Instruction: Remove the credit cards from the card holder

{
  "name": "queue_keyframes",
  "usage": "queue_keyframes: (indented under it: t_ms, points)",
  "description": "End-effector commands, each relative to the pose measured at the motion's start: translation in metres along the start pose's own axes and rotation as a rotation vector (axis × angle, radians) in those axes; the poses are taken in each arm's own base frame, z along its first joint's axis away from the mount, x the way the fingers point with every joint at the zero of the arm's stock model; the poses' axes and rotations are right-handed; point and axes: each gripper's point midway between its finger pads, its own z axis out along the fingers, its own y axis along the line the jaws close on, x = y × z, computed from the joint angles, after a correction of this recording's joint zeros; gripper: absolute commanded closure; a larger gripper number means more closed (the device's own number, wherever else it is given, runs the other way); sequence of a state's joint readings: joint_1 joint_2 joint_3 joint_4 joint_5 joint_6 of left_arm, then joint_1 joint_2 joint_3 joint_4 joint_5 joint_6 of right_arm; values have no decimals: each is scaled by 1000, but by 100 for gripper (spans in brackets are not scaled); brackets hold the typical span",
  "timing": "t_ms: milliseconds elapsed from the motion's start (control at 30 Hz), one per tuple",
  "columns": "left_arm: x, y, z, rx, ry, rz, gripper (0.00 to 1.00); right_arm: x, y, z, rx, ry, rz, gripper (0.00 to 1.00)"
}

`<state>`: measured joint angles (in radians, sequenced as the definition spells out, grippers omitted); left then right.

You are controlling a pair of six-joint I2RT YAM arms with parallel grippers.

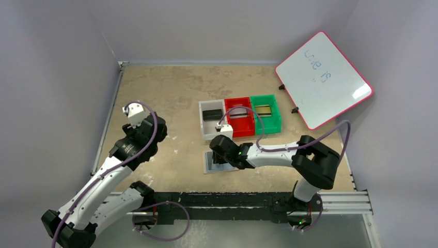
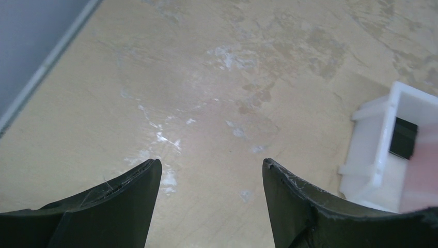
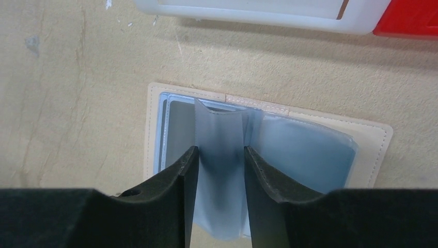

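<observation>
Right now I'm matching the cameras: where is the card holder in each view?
Top external: card holder at centre, partly under the right hand.
Left wrist: not in it.
Right wrist: centre, open, beyond the fingers.
Shared landmark: white bin.

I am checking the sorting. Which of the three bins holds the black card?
The white bin, leftmost in the row, holds the black card. The red bin holds a silvery-grey card and the green bin a dull gold card.
</observation>
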<state>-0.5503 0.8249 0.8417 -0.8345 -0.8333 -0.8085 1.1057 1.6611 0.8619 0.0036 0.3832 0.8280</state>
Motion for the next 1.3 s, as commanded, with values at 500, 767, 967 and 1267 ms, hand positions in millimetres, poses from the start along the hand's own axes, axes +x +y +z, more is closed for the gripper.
queue_keyframes:
  t_ms: [500,767,967,1267]
  points:
    - [91,-167,-68,926,424,-250,30,-6,-10,-7,-323,-9,290,66]
    - [147,-201,-88,949,480,-142,30,-1,-20,-3,-306,-2,326,66]
    - [177,-215,-77,912,488,-166,30,0,-28,-5,-301,-12,357,65]
    - [207,-219,-68,860,503,-107,31,3,-36,-8,-289,-17,405,63]
